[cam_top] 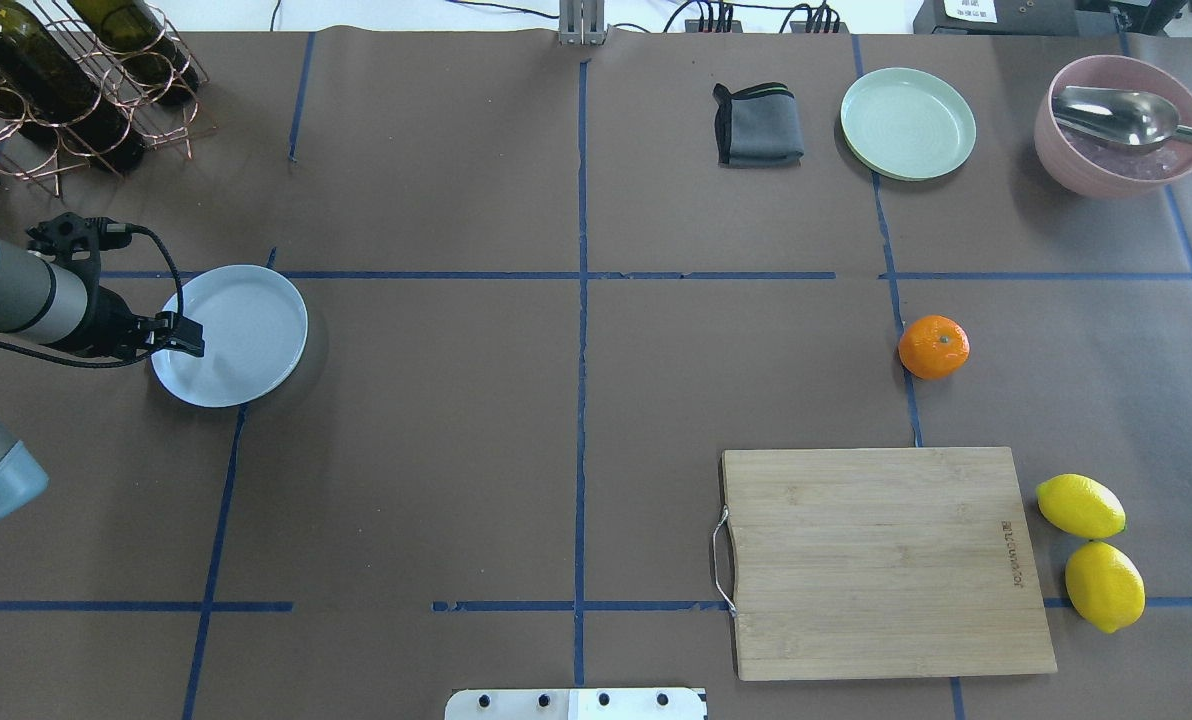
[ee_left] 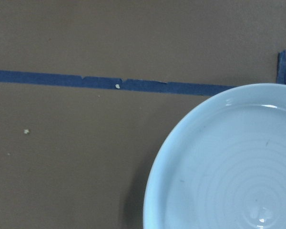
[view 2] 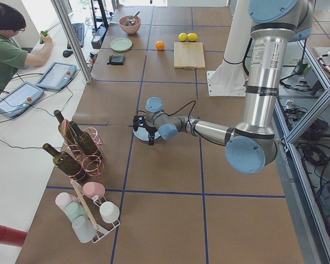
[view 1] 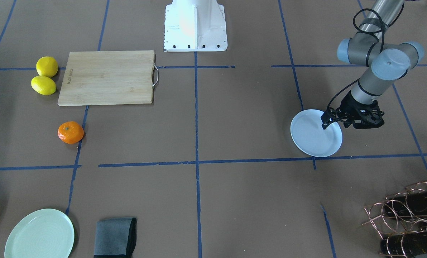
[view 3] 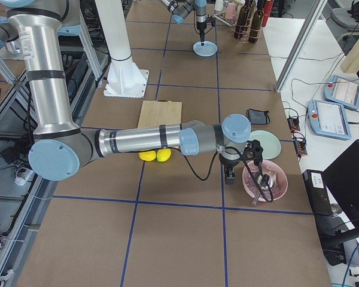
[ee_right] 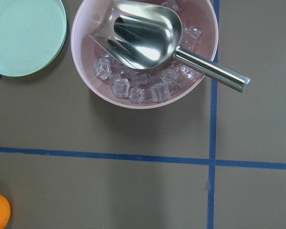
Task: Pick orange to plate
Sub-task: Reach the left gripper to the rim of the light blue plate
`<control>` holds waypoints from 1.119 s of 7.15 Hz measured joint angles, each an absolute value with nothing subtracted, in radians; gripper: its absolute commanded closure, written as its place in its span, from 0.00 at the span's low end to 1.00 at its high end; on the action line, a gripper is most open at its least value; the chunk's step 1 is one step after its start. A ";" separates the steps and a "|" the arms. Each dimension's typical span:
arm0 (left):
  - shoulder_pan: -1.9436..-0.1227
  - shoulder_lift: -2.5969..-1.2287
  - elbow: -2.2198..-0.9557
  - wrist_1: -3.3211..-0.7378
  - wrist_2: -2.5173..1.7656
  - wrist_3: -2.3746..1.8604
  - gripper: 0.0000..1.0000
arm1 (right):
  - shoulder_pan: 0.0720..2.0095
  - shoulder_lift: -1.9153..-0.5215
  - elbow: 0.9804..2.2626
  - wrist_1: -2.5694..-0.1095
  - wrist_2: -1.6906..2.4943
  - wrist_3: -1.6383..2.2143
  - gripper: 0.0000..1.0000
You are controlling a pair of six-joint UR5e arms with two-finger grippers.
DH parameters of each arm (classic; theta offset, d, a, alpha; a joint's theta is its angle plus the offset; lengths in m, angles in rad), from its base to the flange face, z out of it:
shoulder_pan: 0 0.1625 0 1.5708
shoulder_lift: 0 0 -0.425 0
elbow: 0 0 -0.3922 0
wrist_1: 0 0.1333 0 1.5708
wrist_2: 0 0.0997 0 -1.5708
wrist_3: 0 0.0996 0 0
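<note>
Across the overhead view's right half, at about three o'clock from the table's middle, the orange (cam_top: 934,347) sits by itself on brown paper, just beside a blue tape line (cam_top: 892,300). The plate (cam_top: 251,300) lies well apart from it, at nine o'clock. The left gripper (cam_top: 188,347) hangs over the plate's nine-o'clock rim; its fingers are spread wide. At six o'clock from the orange lies a wooden cutting board (cam_top: 886,560) with a small dark brand mark along its right edge, too small to read. Two lemons (cam_top: 1080,506) lie at five o'clock and a pale green plate (cam_top: 907,123) at twelve. The right gripper (view 3: 230,177) shows only from the side, beside a pink bowl (ee_right: 86,62) holding ice cubes (ee_right: 120,87) and a metal scoop (ee_right: 148,36). That gripper is spread open.
</note>
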State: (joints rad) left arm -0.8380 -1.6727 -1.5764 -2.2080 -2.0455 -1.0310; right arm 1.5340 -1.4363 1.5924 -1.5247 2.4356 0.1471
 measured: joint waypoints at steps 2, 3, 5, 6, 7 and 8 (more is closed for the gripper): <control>-0.836 -1.672 -1.576 -2.209 -2.045 -1.025 0.76 | 1.534 -1.435 1.597 -1.524 2.436 0.158 0.00; -0.837 -1.667 -1.579 -2.209 -2.045 -1.022 0.88 | 1.534 -1.435 1.599 -1.524 2.436 0.161 0.00; -0.842 -1.659 -1.593 -2.208 -2.045 -1.019 1.00 | 1.534 -1.434 1.601 -1.524 2.437 0.171 0.00; -0.845 -1.657 -1.602 -2.207 -2.047 -1.019 1.00 | 1.534 -1.434 1.601 -1.523 2.437 0.175 0.00; -0.849 -1.655 -1.616 -2.206 -2.052 -1.021 1.00 | 1.534 -1.434 1.601 -1.523 2.437 0.177 0.00; -0.861 -1.653 -1.632 -2.204 -2.065 -1.025 1.00 | 1.534 -1.434 1.600 -1.523 2.437 0.178 0.00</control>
